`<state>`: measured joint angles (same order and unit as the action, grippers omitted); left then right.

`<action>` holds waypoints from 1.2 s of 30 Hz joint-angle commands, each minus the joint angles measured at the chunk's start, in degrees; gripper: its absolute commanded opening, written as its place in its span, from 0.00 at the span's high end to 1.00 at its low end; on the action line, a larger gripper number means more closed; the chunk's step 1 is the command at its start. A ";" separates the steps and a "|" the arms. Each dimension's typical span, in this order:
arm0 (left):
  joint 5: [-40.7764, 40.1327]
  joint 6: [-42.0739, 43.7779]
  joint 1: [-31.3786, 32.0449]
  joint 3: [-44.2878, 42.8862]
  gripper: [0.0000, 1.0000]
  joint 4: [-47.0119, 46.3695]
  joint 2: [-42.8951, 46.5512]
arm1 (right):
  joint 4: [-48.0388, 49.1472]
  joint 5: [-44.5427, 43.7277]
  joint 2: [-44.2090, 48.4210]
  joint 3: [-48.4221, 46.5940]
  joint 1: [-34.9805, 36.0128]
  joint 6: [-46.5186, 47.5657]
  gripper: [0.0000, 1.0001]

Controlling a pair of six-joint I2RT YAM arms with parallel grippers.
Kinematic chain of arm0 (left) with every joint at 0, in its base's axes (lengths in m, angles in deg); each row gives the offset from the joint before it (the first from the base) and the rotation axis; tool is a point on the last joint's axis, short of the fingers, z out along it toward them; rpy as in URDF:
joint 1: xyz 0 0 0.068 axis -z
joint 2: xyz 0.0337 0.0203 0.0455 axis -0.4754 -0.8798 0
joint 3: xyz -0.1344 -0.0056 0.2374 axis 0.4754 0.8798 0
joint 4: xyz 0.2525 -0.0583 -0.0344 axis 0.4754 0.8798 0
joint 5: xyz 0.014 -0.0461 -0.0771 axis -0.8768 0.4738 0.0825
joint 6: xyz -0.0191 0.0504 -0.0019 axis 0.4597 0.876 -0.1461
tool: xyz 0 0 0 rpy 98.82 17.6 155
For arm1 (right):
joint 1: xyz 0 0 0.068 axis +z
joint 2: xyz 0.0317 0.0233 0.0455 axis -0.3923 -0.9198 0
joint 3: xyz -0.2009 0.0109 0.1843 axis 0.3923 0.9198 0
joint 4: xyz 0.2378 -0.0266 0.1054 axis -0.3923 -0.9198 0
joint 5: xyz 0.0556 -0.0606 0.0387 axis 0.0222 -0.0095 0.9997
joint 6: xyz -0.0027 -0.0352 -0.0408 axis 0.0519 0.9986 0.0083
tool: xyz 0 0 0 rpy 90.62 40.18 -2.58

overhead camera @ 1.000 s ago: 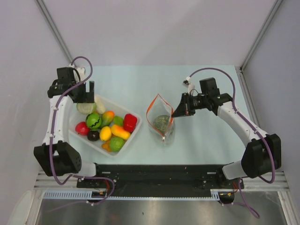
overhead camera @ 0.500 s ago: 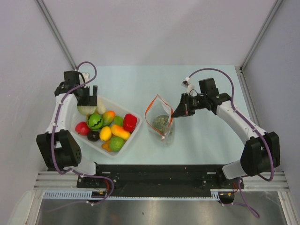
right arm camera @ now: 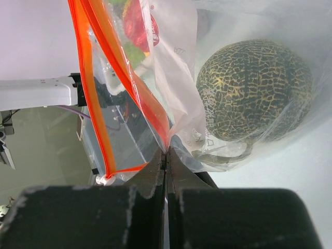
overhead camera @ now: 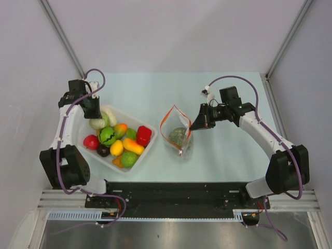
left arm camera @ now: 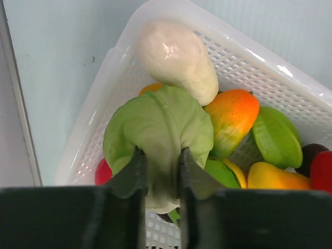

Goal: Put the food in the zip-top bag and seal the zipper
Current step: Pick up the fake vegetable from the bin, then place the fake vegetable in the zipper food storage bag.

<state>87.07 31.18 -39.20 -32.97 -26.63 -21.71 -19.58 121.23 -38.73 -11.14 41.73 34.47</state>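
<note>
My left gripper (left arm camera: 160, 155) (overhead camera: 95, 115) is shut on the base of the pale green cabbage head (left arm camera: 161, 122) (overhead camera: 97, 123), which lies at the far left end of the tray. The zip-top bag (overhead camera: 176, 129) (right arm camera: 176, 62) stands on the table's middle with its mouth gaping. Its orange-red zipper (right arm camera: 85, 67) (overhead camera: 165, 124) runs round the opening. The mottled grey-green ball (right arm camera: 254, 88) (overhead camera: 179, 136) sits inside the bag. My right gripper (right arm camera: 166, 151) (overhead camera: 194, 124) is shut on the bag's right edge at the mouth, holding it open. A bright green fruit (overhead camera: 129, 158) lies in the tray's near corner.
The white perforated tray (left arm camera: 249, 46) (overhead camera: 149, 144) on the left holds several toy pieces: a red pepper (overhead camera: 143, 135), a striped watermelon (overhead camera: 107, 136), an orange-green mango (left arm camera: 233, 116) and a whitish piece (left arm camera: 179, 57) beside the cabbage. Grey walls close in on both sides.
My left gripper came down into the tray's far end and closed from wide open onto the cabbage head. The right arm and the bag have not moved.
</note>
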 commanded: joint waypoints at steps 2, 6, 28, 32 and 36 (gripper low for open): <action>4.34 0.89 -0.27 -5.70 1.00 1.92 4.72 | 0.52 0.50 -0.23 -2.21 0.18 0.74 1.00; 13.20 1.85 1.22 -9.74 1.00 3.15 7.35 | 1.05 0.77 -0.32 -2.03 0.35 0.21 1.00; 29.14 15.29 50.44 -11.42 1.00 -1.49 6.22 | 0.79 4.37 -0.23 -2.65 0.35 0.65 1.00; 23.96 17.76 51.76 -12.21 1.00 -1.59 2.09 | 1.22 5.86 -0.41 -2.82 0.26 0.65 1.00; 17.46 18.65 51.94 -10.99 1.00 -5.34 0.24 | 1.58 8.49 -0.49 -2.74 0.26 1.09 1.00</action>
<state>110.93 46.72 12.15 -44.33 -26.07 -21.60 -19.51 125.64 -39.04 -11.36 42.10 34.60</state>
